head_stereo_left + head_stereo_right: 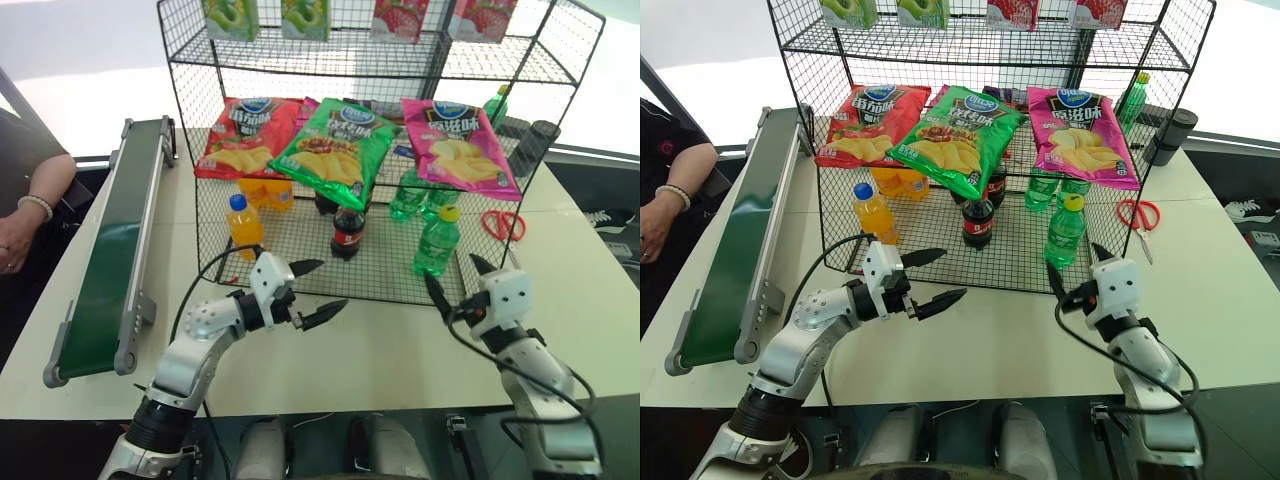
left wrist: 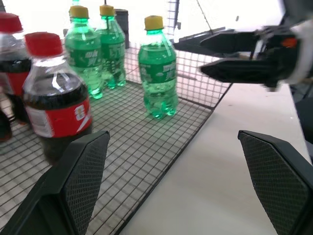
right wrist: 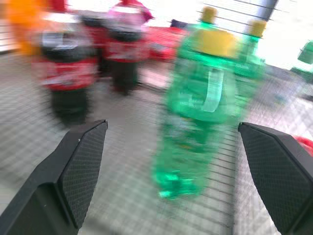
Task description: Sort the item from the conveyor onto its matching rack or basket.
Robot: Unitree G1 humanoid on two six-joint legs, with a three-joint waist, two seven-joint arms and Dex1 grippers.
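On the bottom tier of the black wire rack (image 1: 300,262), near its front right corner, the green bottle (image 1: 437,241) is stood upright. Both the right gripper (image 1: 452,278) and left gripper (image 1: 318,291) are held with fingers spread, gripping nothing, above the white surface (image 1: 390,350).

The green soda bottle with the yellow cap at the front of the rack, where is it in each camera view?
Left eye view: green soda bottle upright on the rack's bottom grid, right of centre.
Right eye view: right of centre, before the right pincer.
Left wrist view: upper middle, near the grid's edge.
Right wrist view: centre, blurred, between the open fingers.
Shared landmark: the cola bottle with the red cap, standing beside it.
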